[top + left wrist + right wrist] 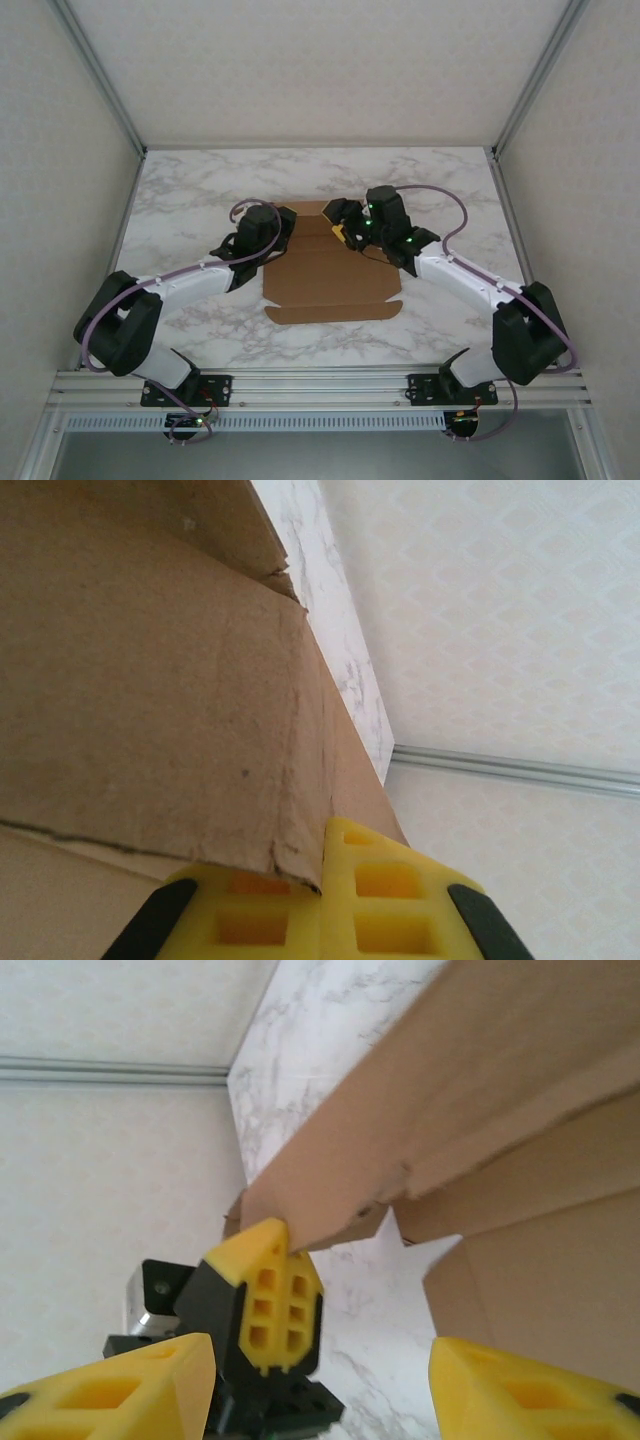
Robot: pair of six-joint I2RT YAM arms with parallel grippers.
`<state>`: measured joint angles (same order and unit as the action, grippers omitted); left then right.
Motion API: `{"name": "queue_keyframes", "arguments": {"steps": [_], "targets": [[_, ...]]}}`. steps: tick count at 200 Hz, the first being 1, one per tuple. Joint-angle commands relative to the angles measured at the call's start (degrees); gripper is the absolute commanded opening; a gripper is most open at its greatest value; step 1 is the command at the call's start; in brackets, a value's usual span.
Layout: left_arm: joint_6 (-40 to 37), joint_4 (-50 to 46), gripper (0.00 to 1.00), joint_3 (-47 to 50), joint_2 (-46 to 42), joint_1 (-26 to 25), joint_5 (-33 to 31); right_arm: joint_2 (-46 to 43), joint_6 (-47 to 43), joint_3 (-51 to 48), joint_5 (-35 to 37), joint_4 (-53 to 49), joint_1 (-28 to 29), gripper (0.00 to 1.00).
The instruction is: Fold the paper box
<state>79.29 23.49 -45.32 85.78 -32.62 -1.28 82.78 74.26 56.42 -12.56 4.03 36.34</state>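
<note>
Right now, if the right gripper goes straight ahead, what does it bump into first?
Probably the raised flap of the paper box, where the left gripper pinches its end. Both lie ahead of the open right gripper, though depth is hard to judge.

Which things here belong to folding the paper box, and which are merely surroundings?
Part of the job:
paper box
left pincer, clamped on a cardboard edge
right pincer, open

Just surroundings:
marble table
metal frame
wall panels
</note>
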Motion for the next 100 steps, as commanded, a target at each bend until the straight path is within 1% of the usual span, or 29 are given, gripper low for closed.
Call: {"name": "queue_keyframes", "arguments": {"steps": [1,29,52,100], "targets": [[-2.13,0.75,0.00,-1.26,0.94,-0.95,1.71,1.99,6.73,-1.34,4.75,8.81,0.48,0.57],[-2.38,1.36,0.00,-1.54,1.19,-0.94,2.48,3.54,9.58,-2.87,8.21,12.52,0.49,0.56],[-2.65,1.75,0.00,-1.96,1.43,-0.95,2.87,4.56,11.27,-3.73,9.41,14.00,0.62,0.56],[-2.65,2.24,0.00,-2.35,1.68,-0.95,3.01,3.93,12.54,-6.99,14.33,17.26,1.96,0.54]]}}
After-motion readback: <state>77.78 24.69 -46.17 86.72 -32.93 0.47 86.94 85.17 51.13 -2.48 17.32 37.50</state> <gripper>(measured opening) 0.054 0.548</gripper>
